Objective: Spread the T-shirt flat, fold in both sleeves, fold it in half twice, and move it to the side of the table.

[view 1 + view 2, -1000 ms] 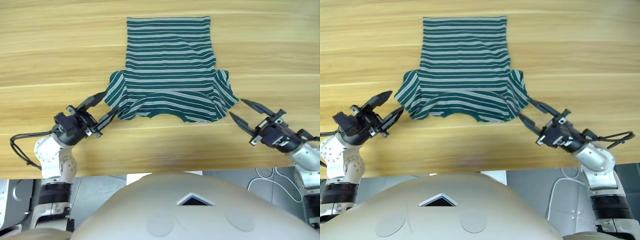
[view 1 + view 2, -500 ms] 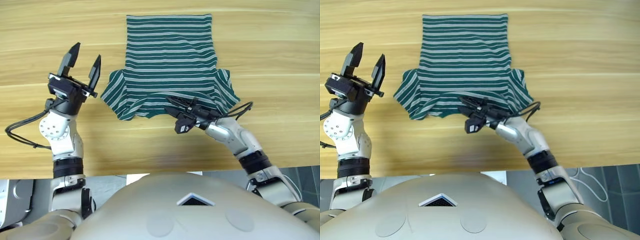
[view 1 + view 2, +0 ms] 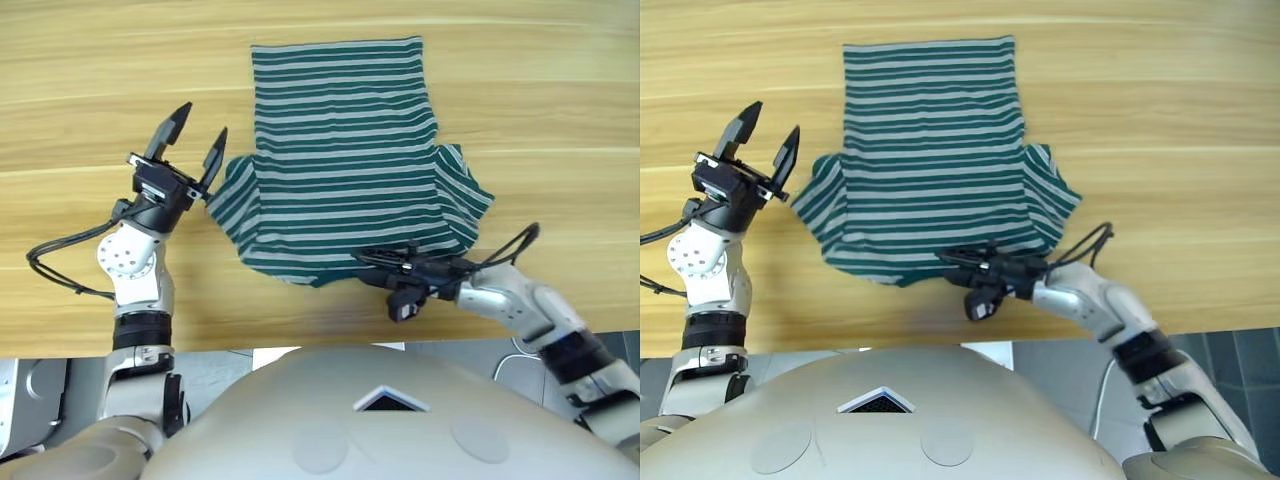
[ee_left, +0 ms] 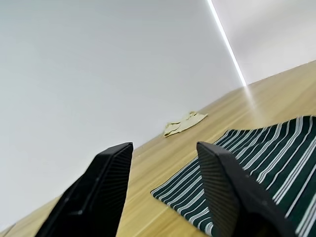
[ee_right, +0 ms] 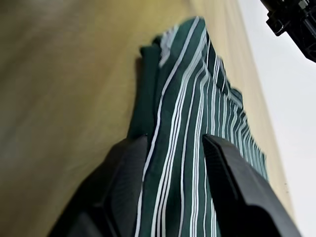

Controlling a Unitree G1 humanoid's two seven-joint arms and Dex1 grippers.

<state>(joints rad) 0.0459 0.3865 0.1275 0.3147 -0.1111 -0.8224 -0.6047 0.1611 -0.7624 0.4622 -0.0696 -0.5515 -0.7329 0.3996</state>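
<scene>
Now the T-shirt (image 3: 345, 150) lies mid-frame on the counter (image 3: 560, 100), long axis vertical; left gripper (image 3: 203, 122), spread, hovers just left of its sleeve (image 3: 232, 185); right gripper (image 3: 368, 257) meets the lower edge, whether clamped I cannot tell

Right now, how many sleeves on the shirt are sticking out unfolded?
2. The left sleeve lies beside the left hand. The right sleeve sticks out on the opposite side of the shirt, slightly rumpled. Neither is folded in.

L claw (image 3: 200, 126) raised, fingers apart, R claw (image 3: 372, 256) low, pointing across toward L side
</scene>
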